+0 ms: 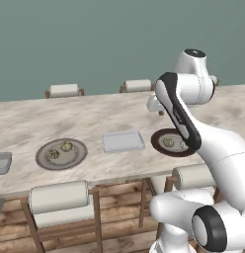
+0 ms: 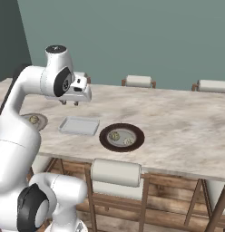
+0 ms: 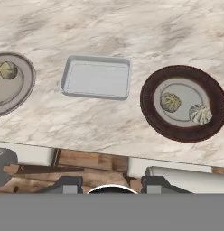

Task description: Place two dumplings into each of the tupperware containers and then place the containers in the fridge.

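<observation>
A white robot arm holds its gripper (image 2: 69, 103) high above a long marble table (image 1: 25, 126), with nothing between the finger tips and the jaws standing partly apart, gripping nothing. From the right base view the hand hangs over the table's far side, above and just behind a shallow grey tupperware container (image 2: 79, 125) that lies empty on the marble.

The move to come looks to turn on the dark-rimmed plate (image 3: 150, 115). In the hand view it lies to the right of the container and well apart from the finger tips at the bottom edge. Two dumplings sit on it: one darker dumpling (image 3: 170, 102) nearer the container, and a paler dumpling (image 3: 200, 114) just beside it toward the rim. In that same view the container's long axis runs left to right, roughly in line with the plate.

A second, lighter plate (image 1: 61, 153) sits on the container's other side with two more dumplings (image 1: 60, 150) on it, and the corner of another grey tray (image 1: 2, 163) shows at the table's left end. No dumpling has yet reached a container, so the task appears to be at its start. The fridge is not seen from here.

No brand, label or lettering can be read on anything.
</observation>
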### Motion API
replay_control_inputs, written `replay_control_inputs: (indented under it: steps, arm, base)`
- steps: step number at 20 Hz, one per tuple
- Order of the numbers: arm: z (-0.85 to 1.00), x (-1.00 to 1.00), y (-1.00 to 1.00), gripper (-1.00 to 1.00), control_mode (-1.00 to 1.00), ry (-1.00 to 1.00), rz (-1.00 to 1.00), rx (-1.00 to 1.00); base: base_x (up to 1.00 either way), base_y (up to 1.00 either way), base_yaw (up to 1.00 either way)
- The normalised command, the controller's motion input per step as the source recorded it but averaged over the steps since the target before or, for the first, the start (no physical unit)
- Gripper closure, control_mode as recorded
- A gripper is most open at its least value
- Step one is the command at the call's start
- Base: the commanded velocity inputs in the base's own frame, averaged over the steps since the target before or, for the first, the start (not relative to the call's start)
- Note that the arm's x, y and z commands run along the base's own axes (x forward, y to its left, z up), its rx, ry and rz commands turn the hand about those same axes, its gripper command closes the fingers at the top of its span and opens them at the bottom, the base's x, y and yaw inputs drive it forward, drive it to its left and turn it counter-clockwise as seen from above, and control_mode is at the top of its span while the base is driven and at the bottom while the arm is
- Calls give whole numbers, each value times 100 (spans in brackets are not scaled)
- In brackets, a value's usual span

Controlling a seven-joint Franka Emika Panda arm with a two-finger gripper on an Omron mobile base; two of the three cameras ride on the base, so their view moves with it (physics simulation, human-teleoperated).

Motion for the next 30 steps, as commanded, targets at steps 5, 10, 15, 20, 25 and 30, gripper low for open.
replay_control_inputs:
  steps: [5,10,15,20,25,30]
  arm:
    - [-4,-11,-31,-100,-100,0,-1,0]
    - [-17,-5,-49,-100,-100,0,0,0]
    - [-40,0,-62,-100,-100,1,0,-11]
    - [-46,0,-62,-100,-100,5,0,-20]
    - [-51,3,-57,-100,-100,10,0,-21]
    - [-43,26,-48,-100,-100,8,3,-6]
  base:
    - [0,0,0]
    - [0,0,0]
    - [0,0,0]
    - [0,0,0]
    - [0,0,0]
    - [0,0,0]
